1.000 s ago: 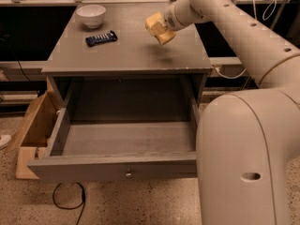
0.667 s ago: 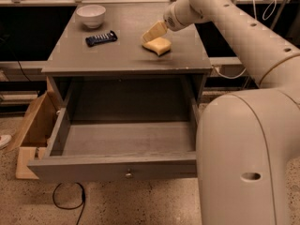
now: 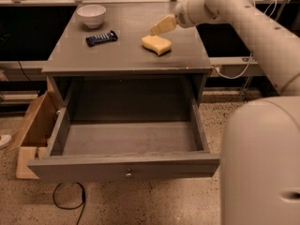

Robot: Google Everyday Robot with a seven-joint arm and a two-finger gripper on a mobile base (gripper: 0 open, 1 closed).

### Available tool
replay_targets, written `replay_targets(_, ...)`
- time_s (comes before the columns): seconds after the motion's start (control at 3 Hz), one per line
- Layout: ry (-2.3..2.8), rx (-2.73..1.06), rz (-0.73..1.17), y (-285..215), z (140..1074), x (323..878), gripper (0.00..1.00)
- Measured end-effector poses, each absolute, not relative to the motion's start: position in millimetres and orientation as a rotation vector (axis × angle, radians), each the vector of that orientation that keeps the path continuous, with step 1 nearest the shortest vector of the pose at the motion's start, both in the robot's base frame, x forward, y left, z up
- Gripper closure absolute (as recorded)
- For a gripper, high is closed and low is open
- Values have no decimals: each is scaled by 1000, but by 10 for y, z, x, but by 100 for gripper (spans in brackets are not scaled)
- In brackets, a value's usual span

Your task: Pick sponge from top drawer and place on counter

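Note:
The pale-yellow sponge [image 3: 157,44] lies flat on the grey counter [image 3: 117,57], right of its middle. My gripper [image 3: 155,30] hovers just above the sponge's far edge, apart from it, with its yellowish fingers [image 3: 163,24] pointing down to the left and holding nothing. The top drawer [image 3: 93,168] is pulled wide open below the counter. Its inside is bare and its small round knob [image 3: 127,174] faces the front.
A white bowl [image 3: 91,14] stands at the counter's back left, with a dark flat device [image 3: 101,38] in front of it. A cardboard box [image 3: 33,130] stands beside the cabinet on the left. A black cable [image 3: 69,201] lies on the floor. My white base [image 3: 262,163] fills the lower right.
One second ago the gripper held the sponge above the counter. It set the sponge down, let go, and has since drawn up and back a little.

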State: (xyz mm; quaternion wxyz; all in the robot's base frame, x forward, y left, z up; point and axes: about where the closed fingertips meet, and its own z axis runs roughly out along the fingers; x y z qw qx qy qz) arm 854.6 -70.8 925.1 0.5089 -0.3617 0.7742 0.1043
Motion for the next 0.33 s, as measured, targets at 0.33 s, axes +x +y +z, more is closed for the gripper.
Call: replay_targets(0.33, 1711, -686, 305, -1213, 9777, 8297, 0)
